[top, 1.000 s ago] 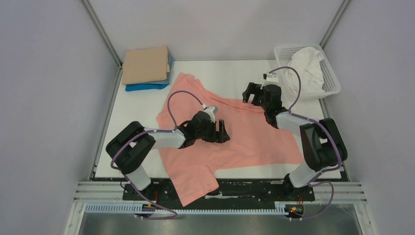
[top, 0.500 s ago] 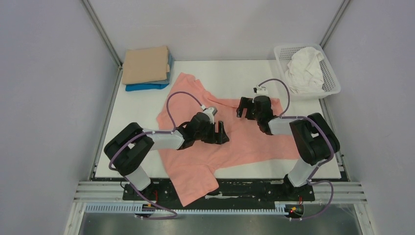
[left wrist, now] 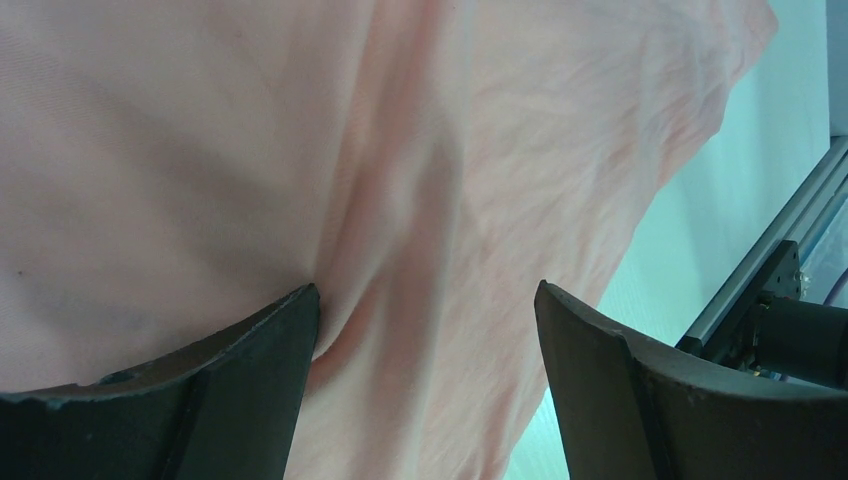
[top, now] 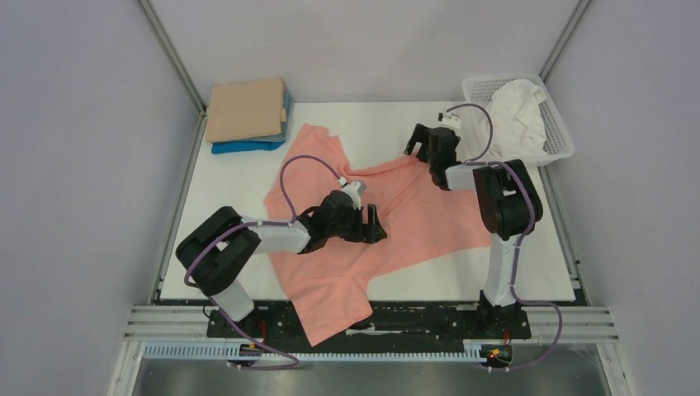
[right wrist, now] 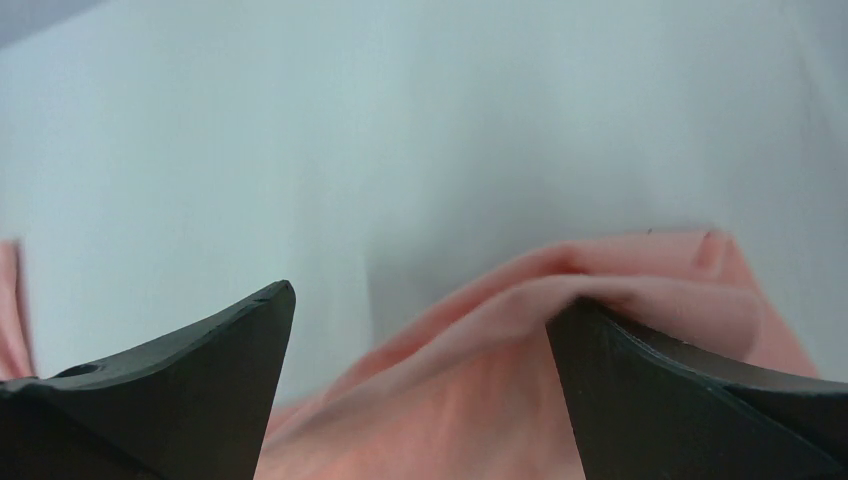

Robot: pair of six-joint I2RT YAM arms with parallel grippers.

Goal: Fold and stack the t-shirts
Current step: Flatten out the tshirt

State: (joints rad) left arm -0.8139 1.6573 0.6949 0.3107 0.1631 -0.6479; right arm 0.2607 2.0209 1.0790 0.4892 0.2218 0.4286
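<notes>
Lying spread on the table (top: 371,124), the salmon-pink t-shirt (top: 429,223) hangs over the near edge. The left gripper (top: 376,224) is low over its middle, fingers spread apart. The right gripper (top: 417,147), fingers also apart, straddles a fold at its far edge.

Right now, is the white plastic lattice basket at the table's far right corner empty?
No, a crumpled white cloth t-shirt lies inside the white plastic lattice basket.
</notes>
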